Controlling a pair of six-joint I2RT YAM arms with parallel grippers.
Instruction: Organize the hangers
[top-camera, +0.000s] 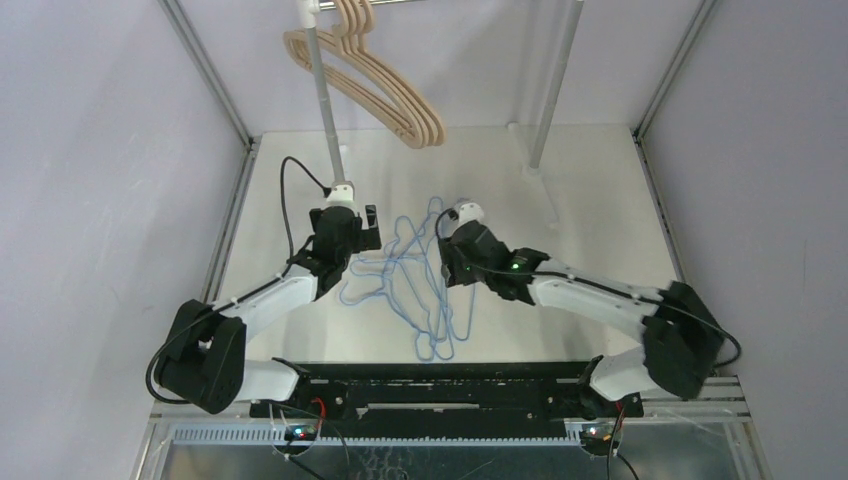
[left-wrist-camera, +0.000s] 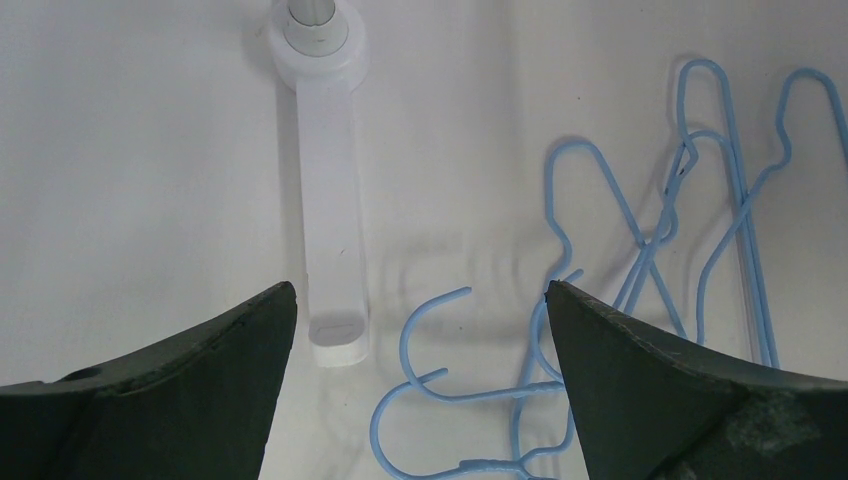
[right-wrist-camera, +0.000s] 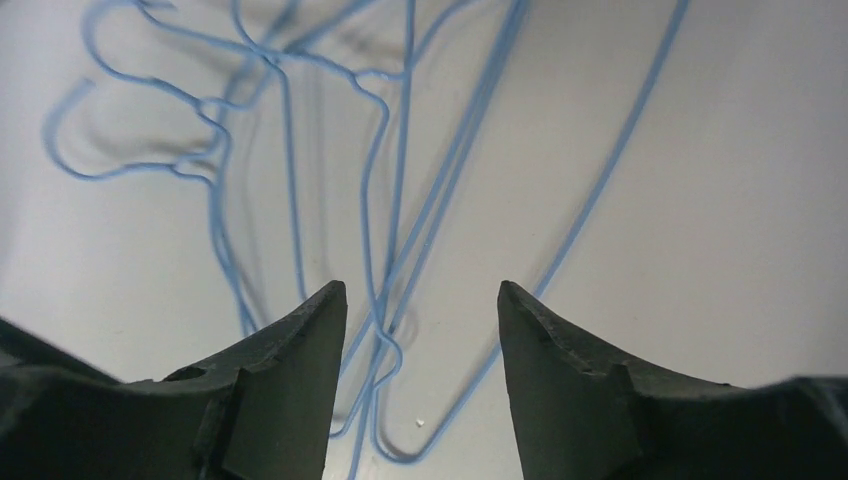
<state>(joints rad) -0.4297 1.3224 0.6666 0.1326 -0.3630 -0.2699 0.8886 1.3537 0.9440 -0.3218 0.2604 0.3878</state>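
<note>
Hangers of blue wire (top-camera: 415, 265) are laid in a tangle on the worktop (top-camera: 580, 200) between the arms. The right end effector (right-wrist-camera: 420, 290) is moving, jaws apart well above several strands, nothing clenched yet. The left end effector (left-wrist-camera: 420, 288) is released beside the hooks. A pick-up seems in hand, and one strand must be singled out. Farther off, wooden hangers (top-camera: 395, 100) are hung on a rail (top-camera: 325, 100) whose top is cut off, and the tangle cannot be counted

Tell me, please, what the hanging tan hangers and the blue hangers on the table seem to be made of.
The tan hangers look like wood: thick, pale, with a smooth matte face, though moulded plastic cannot be excluded. The blue hangers look like thin metal wire with a light-blue coating, judging by how slender they are and how tightly the hooks are bent.
</note>
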